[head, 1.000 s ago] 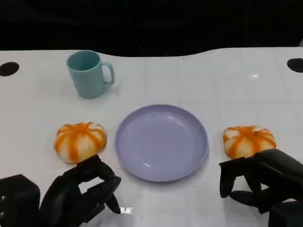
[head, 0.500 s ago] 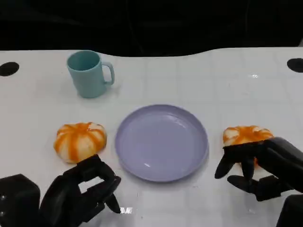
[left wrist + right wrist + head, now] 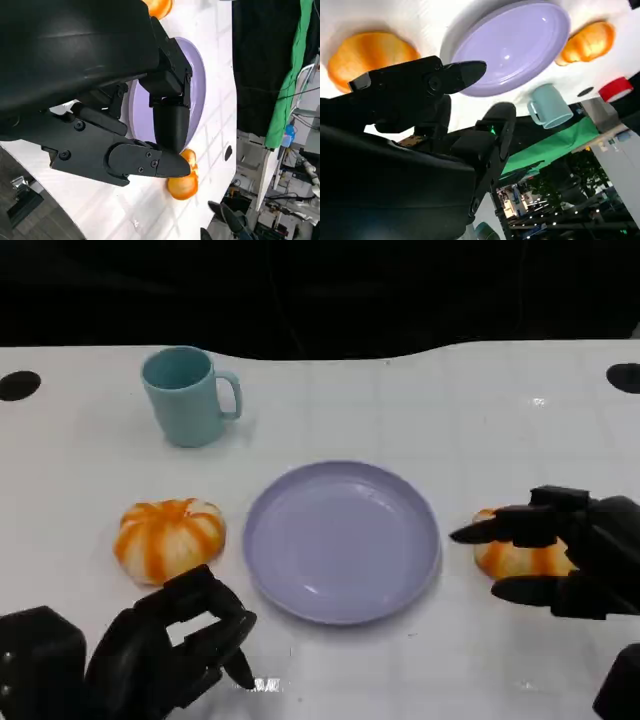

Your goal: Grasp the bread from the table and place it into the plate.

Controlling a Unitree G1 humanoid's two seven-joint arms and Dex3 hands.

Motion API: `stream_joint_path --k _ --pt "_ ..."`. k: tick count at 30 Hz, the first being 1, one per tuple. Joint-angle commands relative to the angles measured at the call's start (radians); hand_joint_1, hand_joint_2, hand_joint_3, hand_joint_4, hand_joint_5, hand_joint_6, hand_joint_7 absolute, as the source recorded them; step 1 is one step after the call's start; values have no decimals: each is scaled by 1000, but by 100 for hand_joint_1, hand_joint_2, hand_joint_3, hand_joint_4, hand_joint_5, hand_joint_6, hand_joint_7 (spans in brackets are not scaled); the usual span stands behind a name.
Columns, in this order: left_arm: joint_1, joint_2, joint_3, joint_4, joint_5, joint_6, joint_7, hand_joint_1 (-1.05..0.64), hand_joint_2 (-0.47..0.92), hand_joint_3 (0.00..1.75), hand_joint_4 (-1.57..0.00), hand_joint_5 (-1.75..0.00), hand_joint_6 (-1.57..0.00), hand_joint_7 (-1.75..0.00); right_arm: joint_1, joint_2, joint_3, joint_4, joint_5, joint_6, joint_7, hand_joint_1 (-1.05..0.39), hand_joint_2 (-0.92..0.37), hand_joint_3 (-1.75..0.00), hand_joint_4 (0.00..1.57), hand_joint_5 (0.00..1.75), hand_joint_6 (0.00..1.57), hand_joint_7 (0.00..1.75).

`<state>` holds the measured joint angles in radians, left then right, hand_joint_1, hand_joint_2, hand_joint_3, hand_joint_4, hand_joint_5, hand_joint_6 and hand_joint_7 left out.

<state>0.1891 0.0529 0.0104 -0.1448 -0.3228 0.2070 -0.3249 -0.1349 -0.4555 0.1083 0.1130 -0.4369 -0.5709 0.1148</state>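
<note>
A lilac plate [image 3: 340, 585] lies mid-table. One orange-and-white striped bread [image 3: 168, 538] sits to its left and a second bread [image 3: 512, 558] to its right. My right hand [image 3: 575, 555] hovers at that right bread with its fingers spread, one finger above it and one in front, not closed on it. The right wrist view has this bread [image 3: 365, 55] just past the fingers [image 3: 445, 75], with the plate [image 3: 512, 45] beyond. Near the table's front edge my left hand [image 3: 170, 645] stays short of the left bread, fingers curled in and holding nothing.
A teal mug [image 3: 188, 395] stands at the back left, handle to the right. Dark round holes mark the white table at its far left [image 3: 18, 385] and far right [image 3: 625, 377]. Behind the table it is black.
My right hand has moved forward and up from the front edge to the right bread, its fingers uncurling and spreading over it. The left hand, both breads and the plate have stayed put.
</note>
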Motion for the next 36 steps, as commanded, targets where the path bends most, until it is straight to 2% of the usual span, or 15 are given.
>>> stream_joint_path --k 1,6,9,13,19,30,36 --pt "-1 14 11 3 1 -4 -1 -56 92 23 -73 -175 -63 -156 2 -47 -29 -59 -25 56 15 -45 -89 0 21 46 50 0" --pt "0 13 8 0 10 -5 7 -57 92 21 -74 -175 -64 -156 6 -76 -29 -96 -41 104 47 -40 -83 0 8 37 31 0" --pt "0 10 9 -3 6 -1 8 -57 92 21 -74 -175 -65 -156 11 -96 -28 -133 -86 162 72 -39 -81 0 1 33 23 0" --pt "1 11 8 -3 6 -1 6 -58 92 20 -74 -175 -65 -157 19 -112 -24 -180 -135 228 100 -39 -78 0 0 24 20 0" --pt "-4 7 7 -3 8 5 12 -56 92 21 -72 -175 -64 -157 15 -127 -10 -184 -186 236 91 -31 -73 0 0 22 22 1" --pt "-7 4 8 1 7 3 15 -56 92 22 -73 -175 -63 -157 -66 -145 66 -79 -309 228 72 -34 -72 0 5 26 24 1" --pt "-9 3 10 0 1 9 14 -57 92 22 -73 -175 -63 -158 -155 -141 137 64 -379 222 37 -39 -72 0 9 25 26 1"
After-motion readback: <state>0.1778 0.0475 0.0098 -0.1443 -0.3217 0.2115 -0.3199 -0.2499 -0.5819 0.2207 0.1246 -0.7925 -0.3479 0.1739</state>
